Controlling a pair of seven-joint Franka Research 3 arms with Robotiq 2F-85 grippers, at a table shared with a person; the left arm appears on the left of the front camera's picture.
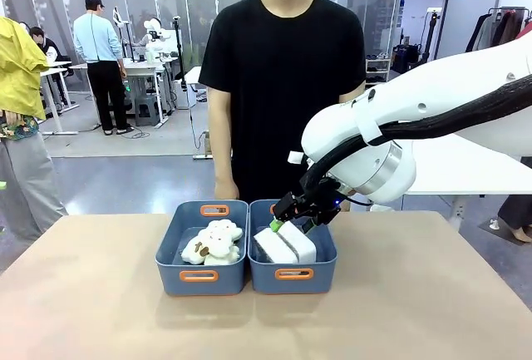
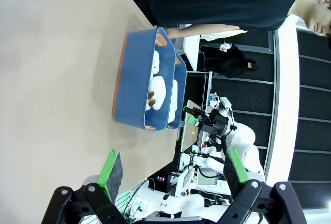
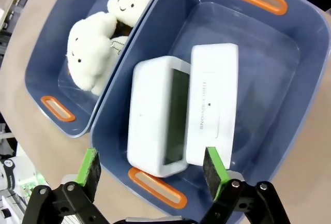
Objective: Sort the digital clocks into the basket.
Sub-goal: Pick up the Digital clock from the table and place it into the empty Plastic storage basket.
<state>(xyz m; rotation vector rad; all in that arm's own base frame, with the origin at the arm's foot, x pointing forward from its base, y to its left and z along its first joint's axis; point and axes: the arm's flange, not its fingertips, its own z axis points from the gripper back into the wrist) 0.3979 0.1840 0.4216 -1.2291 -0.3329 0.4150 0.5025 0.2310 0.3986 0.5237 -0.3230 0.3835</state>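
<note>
Both digital clocks (image 3: 183, 113) lie side by side, touching, in the blue-grey basket (image 3: 289, 100), just beyond the right gripper (image 3: 152, 169), whose fingers are spread and hold nothing. The left gripper (image 2: 173, 175) hangs with fingers apart too, well off from the bins.

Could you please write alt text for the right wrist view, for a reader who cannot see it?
Two white rounded plastic digital clocks lie side by side, touching, in a blue-grey plastic basket with orange-rimmed handles. The open right gripper, black with green pads, hovers above them. A neighbouring identical bin holds fluffy white cloud toys.
</note>
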